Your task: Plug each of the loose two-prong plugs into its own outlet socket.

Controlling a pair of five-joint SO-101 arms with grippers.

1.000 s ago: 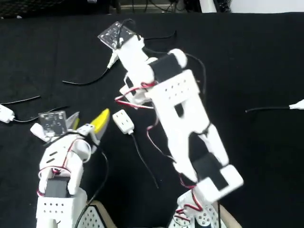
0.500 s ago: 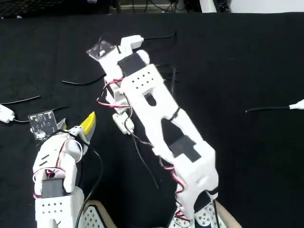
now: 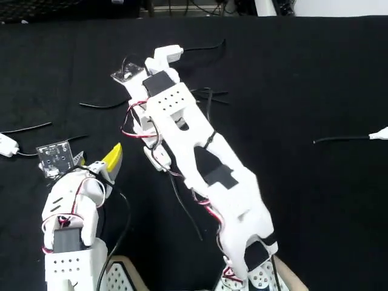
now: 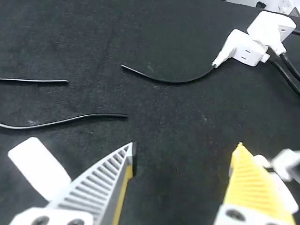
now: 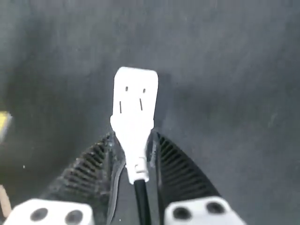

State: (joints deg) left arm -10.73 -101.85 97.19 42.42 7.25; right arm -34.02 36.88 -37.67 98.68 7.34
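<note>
My right gripper [image 5: 133,138] is shut on a white plug, held over a white outlet socket [image 5: 135,101], whose slots face up. In the high view the right arm stretches across the table's middle and covers part of that socket [image 3: 161,160]. My left gripper [image 4: 185,150] is open over bare black cloth, with nothing between its grey and yellow fingers. Beyond it lies a white plug already pushed into an outlet socket. In the high view the left gripper [image 3: 97,159] sits at the near left. Another plug [image 3: 381,133] lies at the far right edge.
A white plug piece [image 3: 7,144] with a black cable lies at the left edge. Loose black wires [image 3: 106,106] cross the cloth left of the right arm. A black cable [image 3: 185,209] trails from the socket under the right gripper toward the front.
The right arm swung left and came down over the socket, holding a plug above it. The left arm drew back a little to the left.
</note>
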